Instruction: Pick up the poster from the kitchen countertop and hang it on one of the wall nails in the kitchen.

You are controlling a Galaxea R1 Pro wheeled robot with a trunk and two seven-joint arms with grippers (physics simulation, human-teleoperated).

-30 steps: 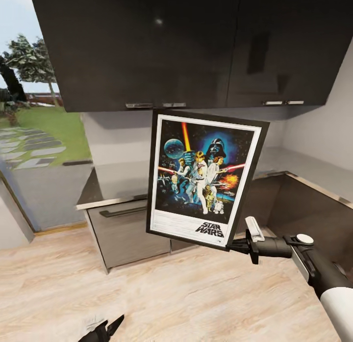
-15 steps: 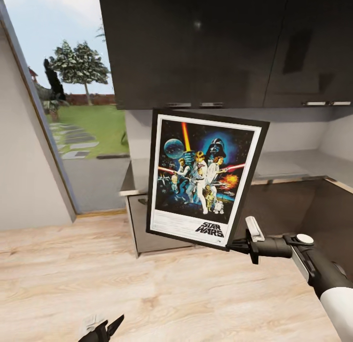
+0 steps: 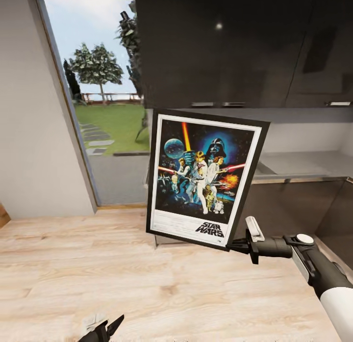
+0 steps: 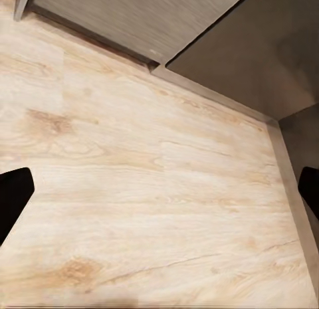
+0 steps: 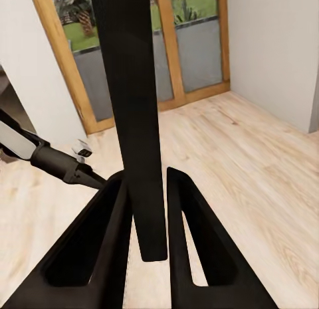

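The right gripper (image 3: 239, 244) has its fingers pinched on the lower corner of the poster (image 3: 205, 177), holding it upright above the wooden floor (image 3: 73, 268), and the stiff, light frame looks liable to swing from such an off-centre hold.

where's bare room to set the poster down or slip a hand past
The pale wood floor lies bare from the glass door to the dark lower cabinets. The grey countertop strip right of the framed Star Wars poster looks bare. It is crowded where the right gripper clamps the poster's corner.
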